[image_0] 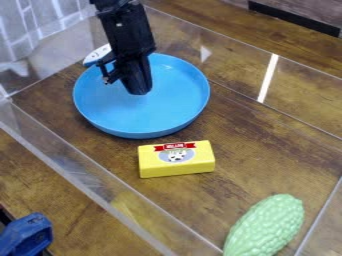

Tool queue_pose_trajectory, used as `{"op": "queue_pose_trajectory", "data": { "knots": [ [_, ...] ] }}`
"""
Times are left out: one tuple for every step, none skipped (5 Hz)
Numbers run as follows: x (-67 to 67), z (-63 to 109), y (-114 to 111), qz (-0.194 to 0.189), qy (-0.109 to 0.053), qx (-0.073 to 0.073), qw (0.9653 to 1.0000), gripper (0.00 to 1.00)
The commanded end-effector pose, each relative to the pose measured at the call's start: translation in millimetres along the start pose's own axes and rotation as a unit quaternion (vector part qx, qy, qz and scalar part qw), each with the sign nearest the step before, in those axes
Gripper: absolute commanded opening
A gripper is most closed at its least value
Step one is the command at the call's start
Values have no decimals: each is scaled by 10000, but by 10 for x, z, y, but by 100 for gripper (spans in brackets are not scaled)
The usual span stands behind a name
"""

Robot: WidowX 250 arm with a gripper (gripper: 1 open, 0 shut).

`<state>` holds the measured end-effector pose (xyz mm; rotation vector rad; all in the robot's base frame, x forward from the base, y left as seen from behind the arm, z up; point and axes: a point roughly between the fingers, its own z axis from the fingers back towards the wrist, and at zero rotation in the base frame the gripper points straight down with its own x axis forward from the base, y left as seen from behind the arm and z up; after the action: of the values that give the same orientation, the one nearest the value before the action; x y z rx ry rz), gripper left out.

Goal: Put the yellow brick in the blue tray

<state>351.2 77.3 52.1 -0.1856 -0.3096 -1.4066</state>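
Fingers [128, 83]: dark, over the far part of the blue tray [167, 112]; cannot tell whether parted or closed. Nothing seen in their grasp. Tray: round, shallow, bare inside on the near side. Yellow brick [177, 168]: flat on the wooden bench [238, 112], just outside the tray's near rim, red banner and round picture facing up. Green bumpy oval [265, 226]: nearer the camera, well apart from the tray.

Step in hand, judged: reach for the brick. Suggested method: cross above the rim, centre over the brick, spread the fingers wide enough to straddle its narrow width, descend square and grip mid-length. Off-centre closure would probably swivel it; lift clear before moving over the tray.
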Motion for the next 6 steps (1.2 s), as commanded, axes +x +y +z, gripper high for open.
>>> {"op": "queue_pose_trajectory", "data": {
  "knots": [
    [118,89,117,-284,92,226,9993,100],
    [182,56,81,-499,88,171,9986,100],
    [371,-52,56,-740,84,102,9972,0],
    [607,-174,-20,-1146,108,48,9933,100],
    [812,-309,-71,-1492,132,9,9887,100],
    [760,-362,-58,-1699,133,13,9854,100]
  ]
}}
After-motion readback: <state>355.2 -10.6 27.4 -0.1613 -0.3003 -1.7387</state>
